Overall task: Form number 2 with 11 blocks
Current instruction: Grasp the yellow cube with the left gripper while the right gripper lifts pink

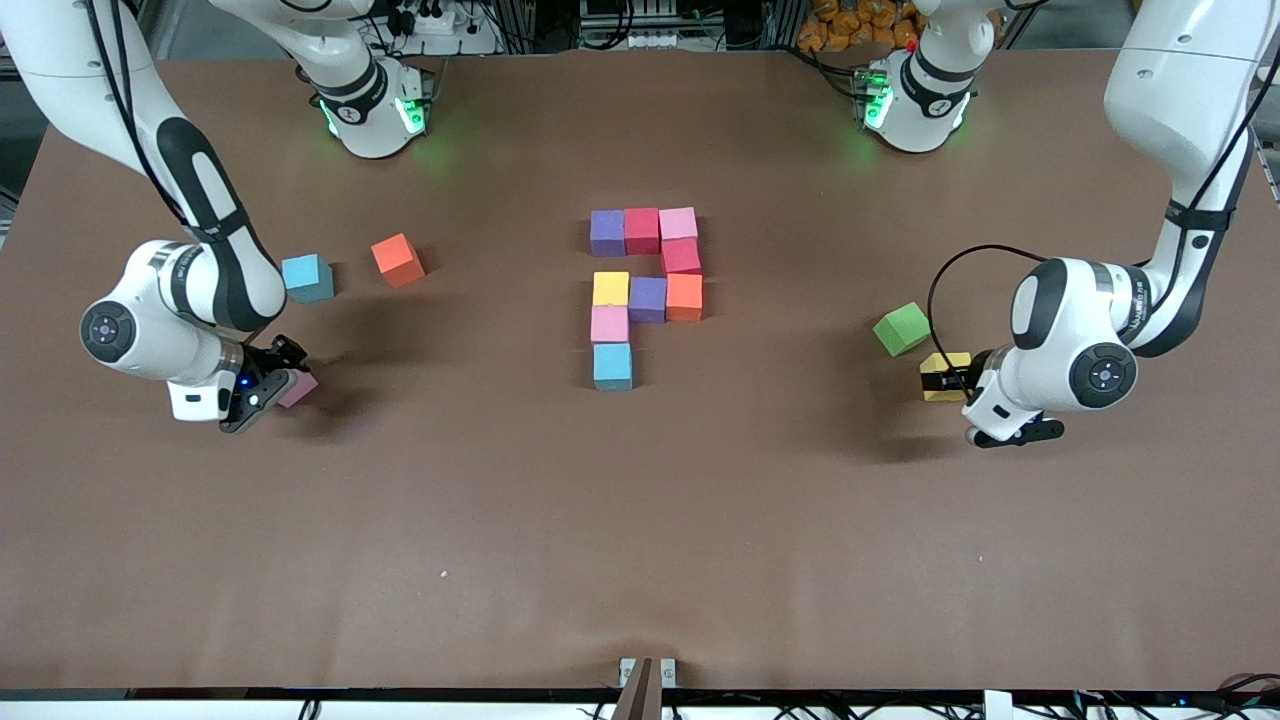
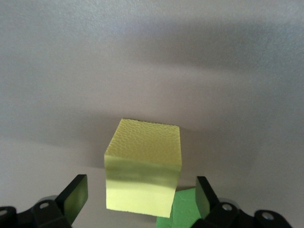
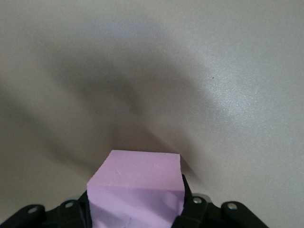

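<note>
Nine cubes form a partial digit (image 1: pixel 645 290) at mid-table: purple (image 1: pixel 607 232), red and pink in the top row, then red, an orange, purple and yellow (image 1: pixel 611 288) row, then pink, then light blue (image 1: pixel 612 365). My right gripper (image 1: pixel 283 385) is closing on a pink cube (image 1: pixel 300 390), also in the right wrist view (image 3: pixel 135 190), low at the right arm's end. My left gripper (image 1: pixel 948 372) is open around a yellow cube (image 1: pixel 938 392), with a gap at each finger (image 2: pixel 76 195) in the left wrist view (image 2: pixel 142 171).
A loose light blue cube (image 1: pixel 307 278) and an orange cube (image 1: pixel 397 260) lie at the right arm's end. A green cube (image 1: pixel 901 329) lies beside the yellow cube, also in the left wrist view (image 2: pixel 183 209). Brown tabletop (image 1: pixel 640 520) stretches toward the front camera.
</note>
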